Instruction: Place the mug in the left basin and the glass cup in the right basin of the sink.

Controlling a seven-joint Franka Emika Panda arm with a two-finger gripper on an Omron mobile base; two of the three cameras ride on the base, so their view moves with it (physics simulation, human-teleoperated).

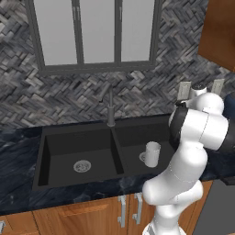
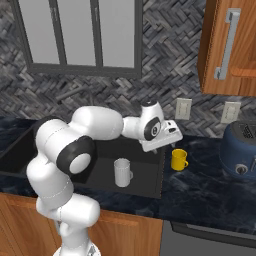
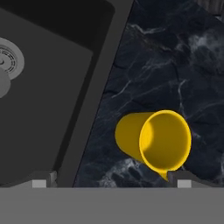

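The yellow mug (image 2: 178,159) stands upright on the dark marble counter just right of the black sink (image 1: 42,153). In the hand view the mug (image 3: 153,140) lies just ahead of my gripper (image 3: 111,183), nearer its right fingertip (image 3: 181,181). My gripper (image 2: 166,146) hovers open above the sink's right rim, left of and slightly above the mug, holding nothing. The glass cup (image 1: 152,153) stands upright in the right basin (image 1: 133,137) beside its drain; it is the same glass cup (image 2: 122,172) in the right base view. Only the silver drain (image 1: 82,165) shows in the left basin (image 1: 64,149).
A slim grey faucet (image 1: 110,108) rises behind the sink's divider. A blue toaster (image 2: 242,150) sits on the counter right of the mug. Two wall outlets (image 2: 183,108) and a wooden upper cabinet (image 2: 230,47) are behind and above it.
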